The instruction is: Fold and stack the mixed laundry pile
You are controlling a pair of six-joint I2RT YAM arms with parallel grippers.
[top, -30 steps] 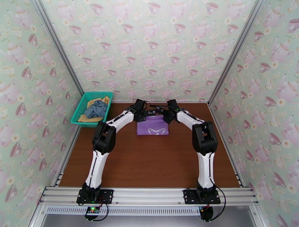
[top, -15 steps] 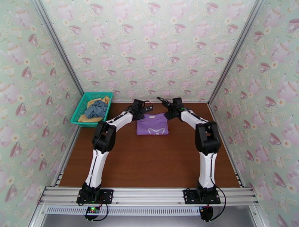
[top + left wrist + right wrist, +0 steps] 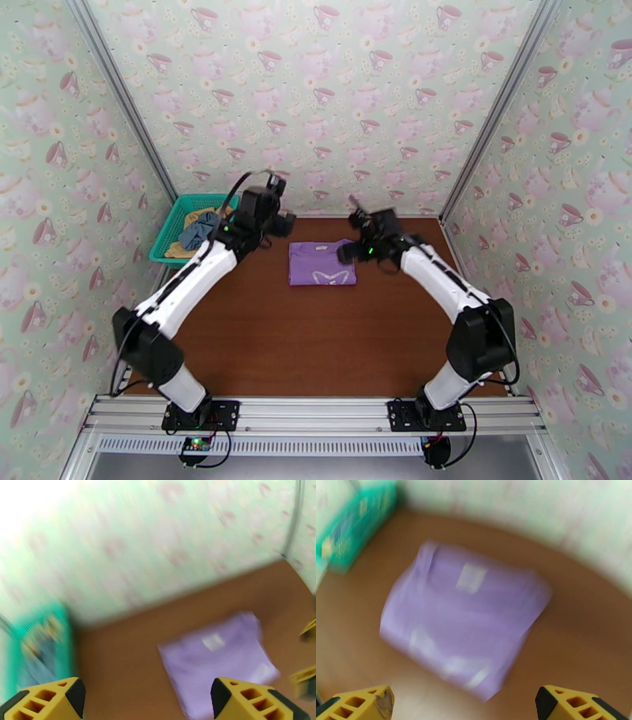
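Your folded purple cloth T-shirt with pale print (image 3: 321, 263) lies flat on the brown wooden worktop (image 3: 316, 347), far centre. Your left gripper (image 3: 148, 695) hovers raised to the shirt's far left, jaws spread wide. Your right gripper (image 3: 464, 699) hangs by its right edge, jaws spread wide. Far left, the teal plastic mesh basket (image 3: 167, 237) holds the crumpled grey-blue piece (image 3: 196, 233) on the mustard-yellow piece (image 3: 178, 251).

We see our left tool (image 3: 148, 701) gaping over the desk (image 3: 118, 649), the purple T-shirt (image 3: 219, 657) lying right of the basket (image 3: 66, 638).
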